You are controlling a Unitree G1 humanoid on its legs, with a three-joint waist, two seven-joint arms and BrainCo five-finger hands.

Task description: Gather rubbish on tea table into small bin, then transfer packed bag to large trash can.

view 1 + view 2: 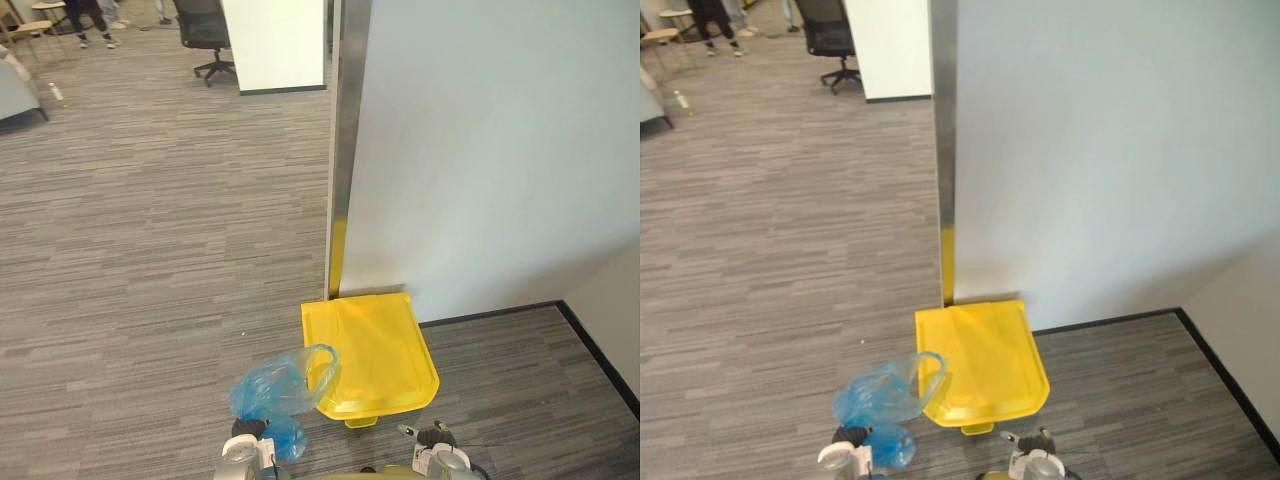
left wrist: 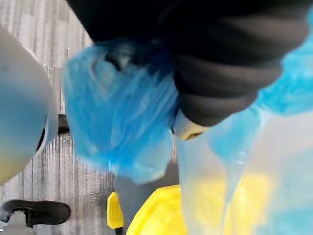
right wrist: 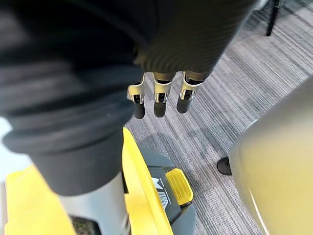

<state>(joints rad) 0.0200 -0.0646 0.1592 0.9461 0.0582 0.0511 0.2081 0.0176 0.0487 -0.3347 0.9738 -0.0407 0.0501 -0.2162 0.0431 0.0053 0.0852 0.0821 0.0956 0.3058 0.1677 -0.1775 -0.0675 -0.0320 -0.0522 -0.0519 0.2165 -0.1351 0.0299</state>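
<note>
At the foot of the white wall [image 1: 480, 150] stands the yellow can [image 1: 375, 350], its lid flat and shut, at about 6 o'clock in the head views. The blue bag [image 1: 278, 388] is off the floor at the can's 8 o'clock, just beside its front corner, with one loop handle standing free against the lid's edge. It looks part-filled and gathered, so I judge the table half of the job done and the carry all but over. What is left is to raise the lid and drop the bag in.

The left hand [image 2: 225, 73] is low at 7 o'clock with the bag bunched about it. It plainly carries the bag, but how it grips cannot be told, since blue film hides that. The right hand [image 3: 157, 95] hangs at 5 o'clock, its fingers straight, slack and pointing down, with nothing in them. It is above the floor near the can's front, where the pedal [image 3: 178, 186] juts out (probably the way to lift the lid)
</note>
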